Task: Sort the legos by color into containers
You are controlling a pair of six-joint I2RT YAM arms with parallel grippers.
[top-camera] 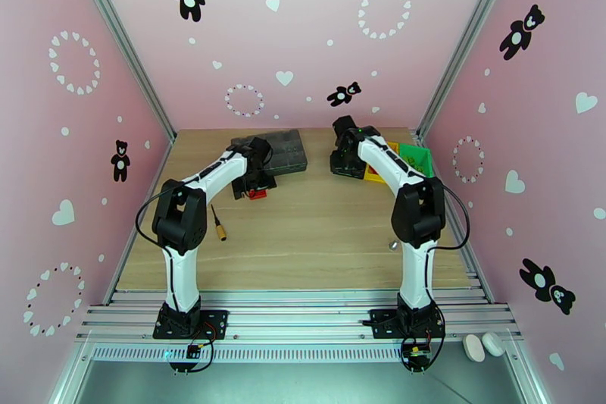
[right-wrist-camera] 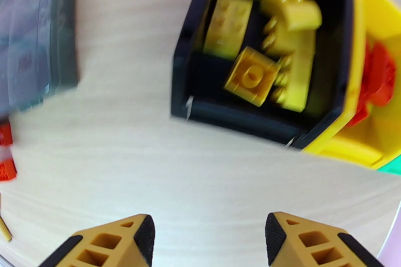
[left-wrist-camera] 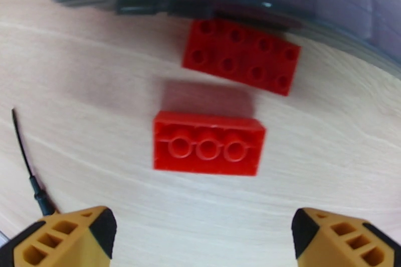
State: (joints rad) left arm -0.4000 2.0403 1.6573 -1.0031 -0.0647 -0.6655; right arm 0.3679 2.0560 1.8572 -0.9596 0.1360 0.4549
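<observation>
Left gripper (left-wrist-camera: 200, 235), jaws wide and empty, faces an upturned red lego brick (left-wrist-camera: 208, 145) lying straight ahead on the table (left-wrist-camera: 100, 112), long axis running finger to finger; the right gripper (right-wrist-camera: 209, 238), parted and empty, is well apart by the black bin (right-wrist-camera: 235, 115).

Bright, even light; wrist views soft and bent.
The top view is sharp, with faint shadows on the bench (top-camera: 318, 239). In the left wrist view a red brick (left-wrist-camera: 208, 145) throws a soft shadow toward the upper frame, and the grain curves at the edges. The right wrist view is smeared: black bin (right-wrist-camera: 240, 115) and grey box (right-wrist-camera: 35, 37) blur, and the bench is washed pale.
</observation>
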